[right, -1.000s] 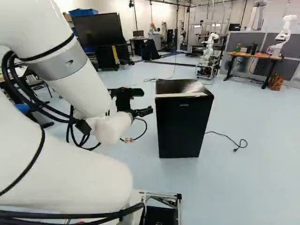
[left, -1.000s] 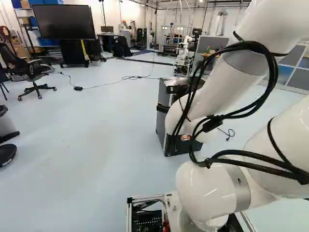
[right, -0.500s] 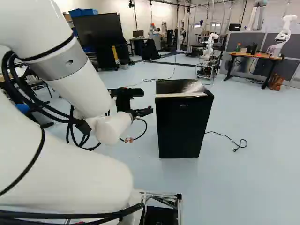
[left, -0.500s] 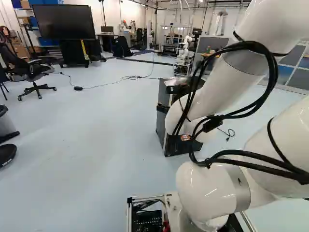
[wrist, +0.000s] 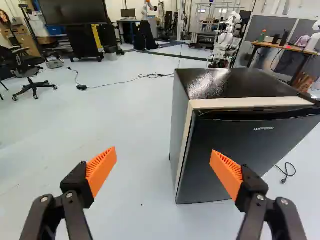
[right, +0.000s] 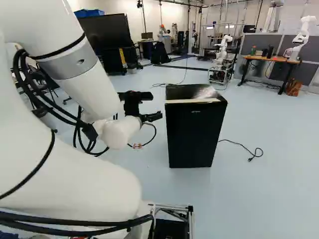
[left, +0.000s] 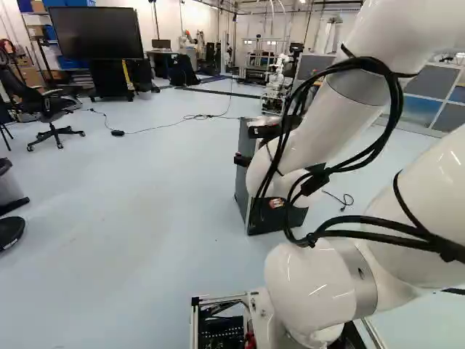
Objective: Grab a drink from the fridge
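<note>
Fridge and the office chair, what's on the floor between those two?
A thin black cable with a small black box on it lies on the floor between the office chair and the fridge, as the wrist view shows.

A desk point(right: 274, 59) and grey partitions point(right: 260, 44) stand beyond the pale blue floor point(right: 279, 184).

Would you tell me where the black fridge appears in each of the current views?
Left base view: fridge right of middle, partly hidden by the arm.
Right base view: right of middle.
Wrist view: ahead of the claw, partly behind one finger.
Shared landmark: large screen.
</note>
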### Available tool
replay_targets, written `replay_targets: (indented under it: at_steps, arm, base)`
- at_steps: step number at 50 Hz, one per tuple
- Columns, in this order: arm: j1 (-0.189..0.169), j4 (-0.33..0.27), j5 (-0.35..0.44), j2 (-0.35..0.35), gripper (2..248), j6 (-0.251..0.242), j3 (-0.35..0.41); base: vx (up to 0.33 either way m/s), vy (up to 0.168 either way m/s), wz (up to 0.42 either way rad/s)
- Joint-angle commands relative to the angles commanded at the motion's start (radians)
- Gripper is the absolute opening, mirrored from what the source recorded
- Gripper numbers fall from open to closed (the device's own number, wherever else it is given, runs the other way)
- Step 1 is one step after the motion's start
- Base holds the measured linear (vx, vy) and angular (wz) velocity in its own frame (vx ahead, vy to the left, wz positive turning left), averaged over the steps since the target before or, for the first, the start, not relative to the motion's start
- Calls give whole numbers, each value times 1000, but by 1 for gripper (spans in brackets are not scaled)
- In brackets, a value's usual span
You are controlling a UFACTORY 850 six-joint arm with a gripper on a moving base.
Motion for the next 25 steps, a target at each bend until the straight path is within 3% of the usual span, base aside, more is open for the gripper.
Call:
replay_targets:
  at_steps: [25]
  arm:
    - [74, 90, 11, -41, 247, 0, -36]
  base:
    - [0, 0, 0]
